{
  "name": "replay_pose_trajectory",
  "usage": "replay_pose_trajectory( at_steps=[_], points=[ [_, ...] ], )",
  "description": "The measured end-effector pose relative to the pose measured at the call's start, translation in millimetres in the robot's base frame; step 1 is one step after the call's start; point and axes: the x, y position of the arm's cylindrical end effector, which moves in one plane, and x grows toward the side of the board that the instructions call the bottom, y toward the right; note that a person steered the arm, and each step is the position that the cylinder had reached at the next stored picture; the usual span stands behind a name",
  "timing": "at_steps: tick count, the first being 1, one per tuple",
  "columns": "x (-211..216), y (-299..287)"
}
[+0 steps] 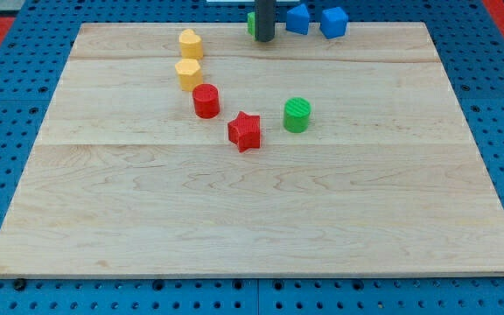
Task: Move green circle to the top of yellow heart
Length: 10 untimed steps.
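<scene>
My tip (263, 39) rests at the tabletop's (234, 219) top edge, up against a green block, well apart from the green circle (297, 115), which sits right of the red star (244, 131). I judge the upper yellow block (190, 43) to be the heart; approach the circle from its lower right, pushing up-left, skirting the red cylinder (206, 101).
</scene>
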Motion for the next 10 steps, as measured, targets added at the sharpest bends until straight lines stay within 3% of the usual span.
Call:
replay_pose_trajectory(
  at_steps=[2,8,10],
  points=[
    [53.1,37.5],
    [63.6,84.1],
    [102.7,151.2]
  ],
)
